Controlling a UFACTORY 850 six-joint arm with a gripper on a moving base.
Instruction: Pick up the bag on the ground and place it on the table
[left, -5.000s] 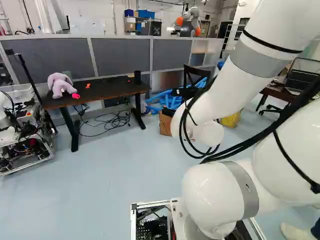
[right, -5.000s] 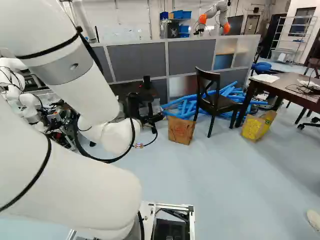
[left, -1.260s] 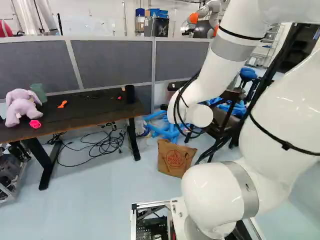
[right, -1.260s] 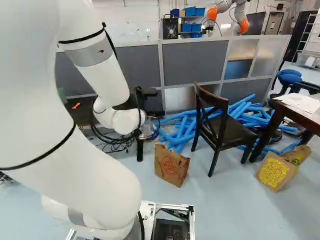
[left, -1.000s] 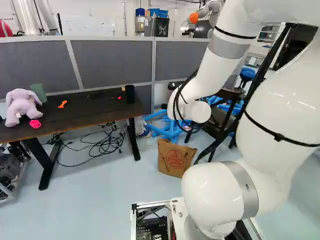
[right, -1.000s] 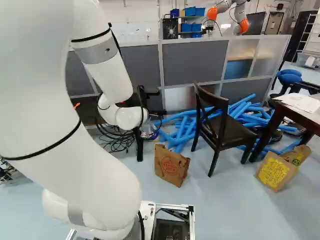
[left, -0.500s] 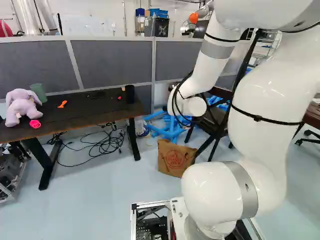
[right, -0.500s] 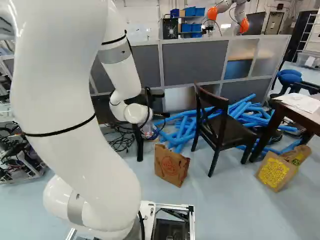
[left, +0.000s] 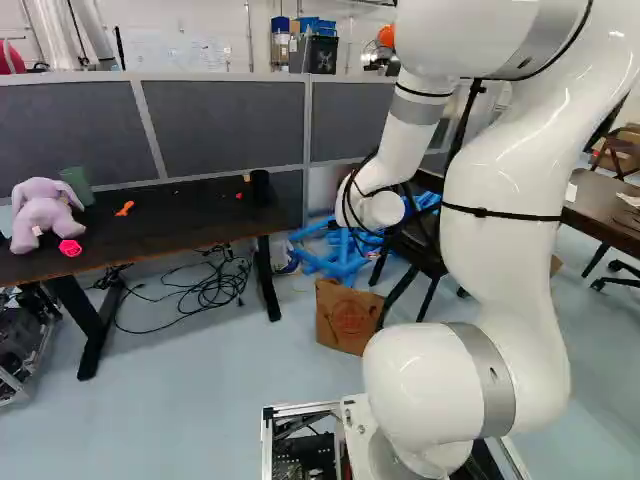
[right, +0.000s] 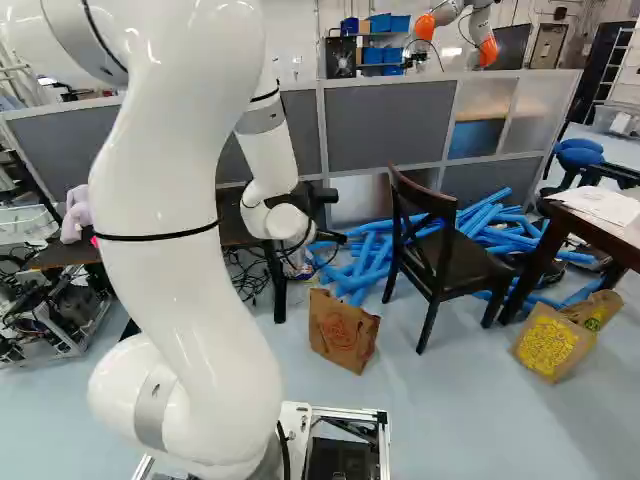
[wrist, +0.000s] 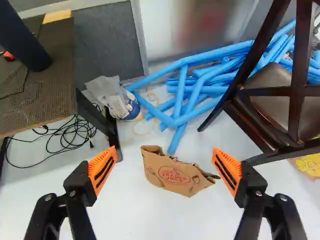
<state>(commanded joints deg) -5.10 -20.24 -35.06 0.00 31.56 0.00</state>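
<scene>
Rising from the joint at the foot of both base views, a white jointed arm, folded over at the top, forearm slanting down and ahead to a black two-fingered gripper with orange pads. Fingers spread wide, released. Ahead of them and between, on the pale floor, a creased brown paper bag, with a round red printed label on its face; contents hidden. Near it, a dark table with black legs, bearing a pale purple plush toy, a green cup and a black cylinder. To the other side, a dark wooden chair. At the right of the right base view, a brown bag with yellow print, tilted; contents unclear. Behind, heaped blue tubes; beyond a grey partition, blue bins on shelving.
</scene>
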